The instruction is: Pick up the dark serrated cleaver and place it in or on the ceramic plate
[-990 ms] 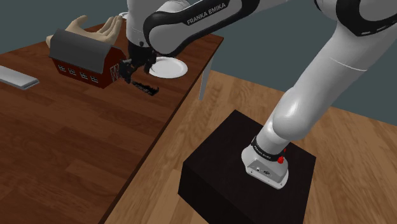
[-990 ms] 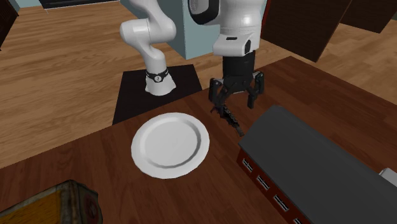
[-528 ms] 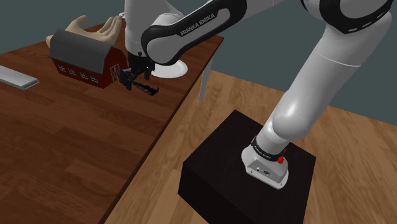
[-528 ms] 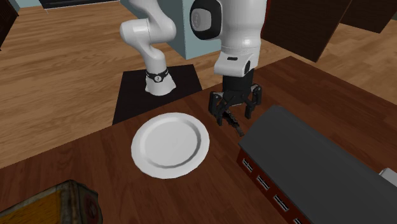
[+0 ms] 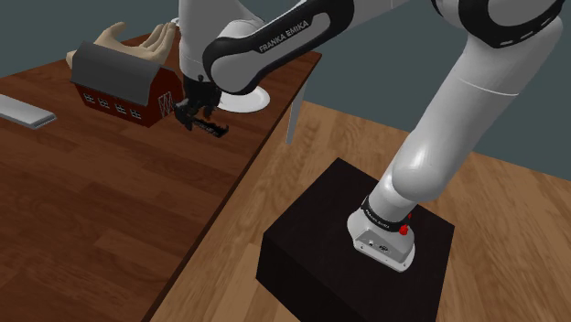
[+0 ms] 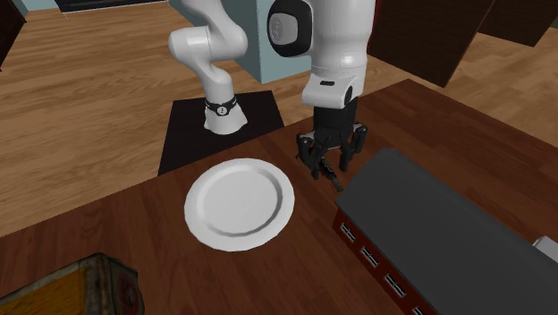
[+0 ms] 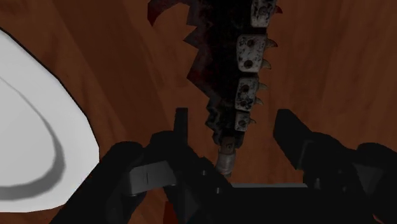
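Note:
The dark serrated cleaver (image 7: pixel 232 83) lies flat on the brown wooden table (image 5: pixel 91 210), between the white plate (image 6: pixel 239 199) and a red barn model (image 6: pixel 438 242). My black gripper (image 6: pixel 328 166) is down at the table, straddling the cleaver's near end. Seen from the wrist, the gripper (image 7: pixel 234 121) has one finger (image 7: pixel 182 127) close beside the cleaver and the other finger (image 7: pixel 289 130) still a gap away, so it is open and not clasping. From the shoulder, the gripper (image 5: pixel 194 117) stands over the cleaver (image 5: pixel 214 129), with the plate (image 5: pixel 249 101) partly hidden behind the arm.
The barn model (image 5: pixel 119 82) with its grey roof stands close beside the gripper. A tan hand sculpture (image 5: pixel 137 41) sits behind it, and a grey flat piece (image 5: pixel 26 112) lies at the shoulder view's left. A wooden crate corner (image 6: pixel 71 286) shows. The table edge runs near the black stand (image 5: pixel 357 247).
The gripper has come down from above onto the cleaver's end. Over the last half second its fingers have drawn closer together around it. The cleaver has not moved.

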`<move>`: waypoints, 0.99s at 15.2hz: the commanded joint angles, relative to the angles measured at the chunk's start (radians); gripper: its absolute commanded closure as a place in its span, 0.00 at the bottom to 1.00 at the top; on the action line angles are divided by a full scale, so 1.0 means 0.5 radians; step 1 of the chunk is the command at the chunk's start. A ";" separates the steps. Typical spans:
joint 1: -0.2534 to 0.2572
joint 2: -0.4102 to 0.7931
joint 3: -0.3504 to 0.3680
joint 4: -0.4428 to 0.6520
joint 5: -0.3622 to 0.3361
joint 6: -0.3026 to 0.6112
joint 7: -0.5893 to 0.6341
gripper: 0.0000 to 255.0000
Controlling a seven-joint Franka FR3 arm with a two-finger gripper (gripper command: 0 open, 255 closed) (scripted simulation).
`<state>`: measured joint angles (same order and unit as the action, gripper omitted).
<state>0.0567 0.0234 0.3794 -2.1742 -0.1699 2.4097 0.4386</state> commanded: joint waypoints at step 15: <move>-0.003 -0.075 -0.001 0.079 0.063 -0.152 -0.056 1.00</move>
<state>0.0548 -0.0047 0.3785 -2.1397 -0.1450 2.3478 0.4151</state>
